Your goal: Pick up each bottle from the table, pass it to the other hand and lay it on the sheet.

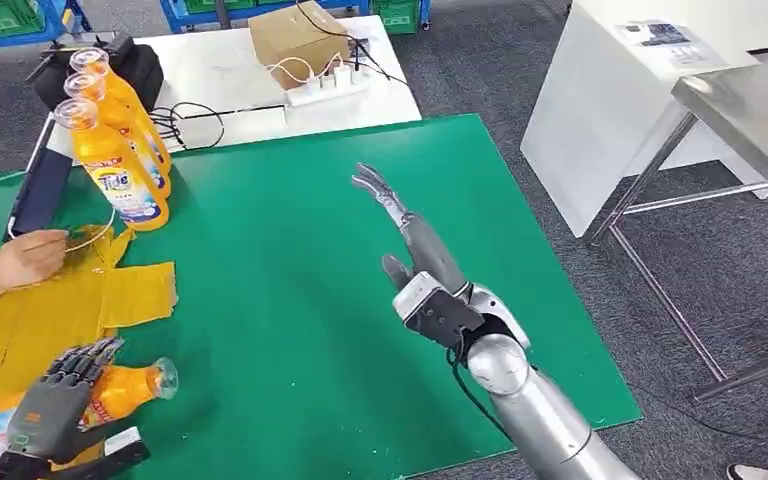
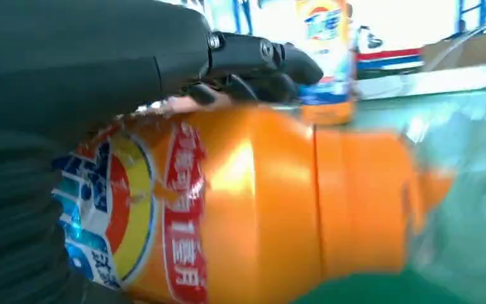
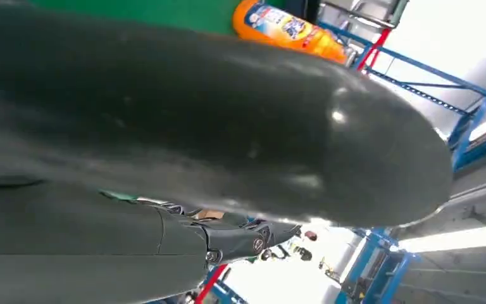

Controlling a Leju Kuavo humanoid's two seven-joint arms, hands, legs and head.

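Your left hand (image 1: 55, 405) is wrapped around an orange bottle (image 1: 110, 392) at the near left corner of the green table (image 1: 290, 290); the bottle lies on its side, cap end pointing right, partly over the yellow sheet (image 1: 50, 310) and partly over bare green. In the left wrist view you see the dark fingers (image 2: 259, 60) curled over the top of that bottle (image 2: 259, 202), label facing the camera, so the grasp is on the body, not the neck. Your right hand (image 1: 410, 245) is up over the middle of the table, fingers stretched out and apart, holding nothing, well apart from the bottle. In the right wrist view the thumb (image 3: 228, 126) blocks most of the frame, with one standing bottle (image 3: 285, 28) visible past it. Three more bottles (image 1: 110, 140) stand upright in a tight row at the far left of the table, touching or nearly so, just beyond the sheet. A person's hand (image 1: 25, 255) rests on the sheet's far edge, next to a dark tablet-like slab (image 1: 42, 190). Behind the green table a white table (image 1: 230, 70) carries a cardboard box (image 1: 295, 40), a power strip (image 1: 325, 85) and cables. A steel table (image 1: 740, 100) sits to your right.
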